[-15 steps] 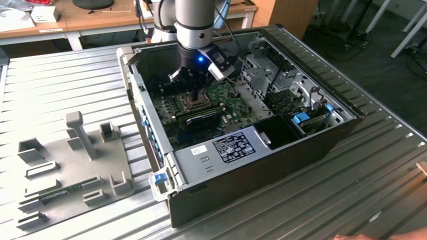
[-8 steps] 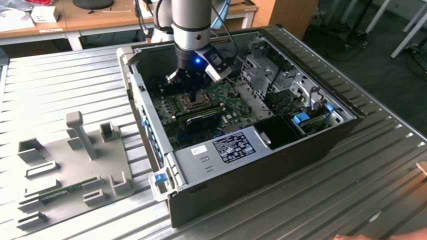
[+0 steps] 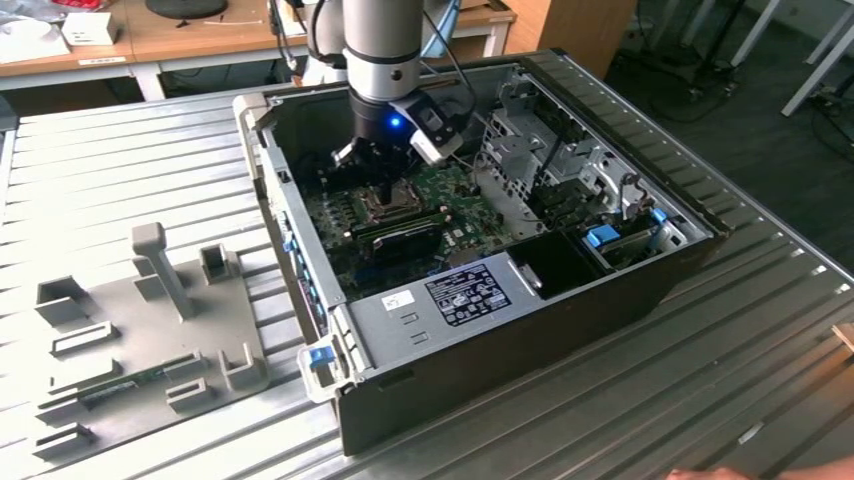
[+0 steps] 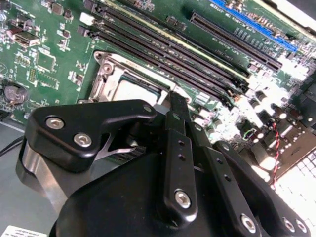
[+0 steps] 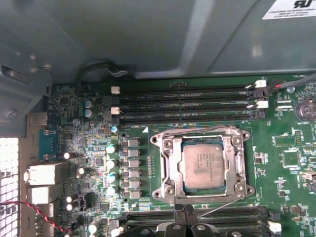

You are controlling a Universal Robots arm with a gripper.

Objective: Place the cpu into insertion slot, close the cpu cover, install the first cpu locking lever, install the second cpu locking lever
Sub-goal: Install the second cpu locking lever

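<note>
Green circuit board [image 3: 427, 205] fills the floor of the open computer case [image 3: 534, 300] I'm looking into in the exterior view, and I'll use the insertion slot [image 3: 394, 203] as my landmark. My arm [image 3: 383, 40] comes straight down over that slot, with the gripper [image 3: 391, 190] hanging just above it, its dark body covering only part of the socket. A white-and-black label sticker [image 3: 467, 292] lies on the metal shelf well away from the slot, towards the case's near end. A grey fixture plate [image 3: 147, 340] rests on the ribbed table [image 3: 120, 170] outside the case, off to the exterior view's left.

In the second wrist view, the black linkages of the gripper [image 4: 173, 111] sit in front, and from this angle the links seem drawn near together, though I cannot tell how far the fingertips stand apart or whether they touch anything. Just beyond them lies the insertion slot [image 4: 123, 79] with the cpu [image 4: 136, 91] seated flat in it, long black memory slots [image 4: 173, 49] running beside.

In the first wrist view, the cpu [image 5: 203, 165] lies square inside the insertion slot [image 5: 168, 168], its dull grey top showing through the cut-out of the cpu cover [image 5: 237, 168], which lies flat over it. A thin locking lever [image 5: 222, 206] angles out from the slot's edge nearest the gripper tips [image 5: 182, 228]. Memory slots [image 5: 187, 106] run along the slot's far side.
</note>
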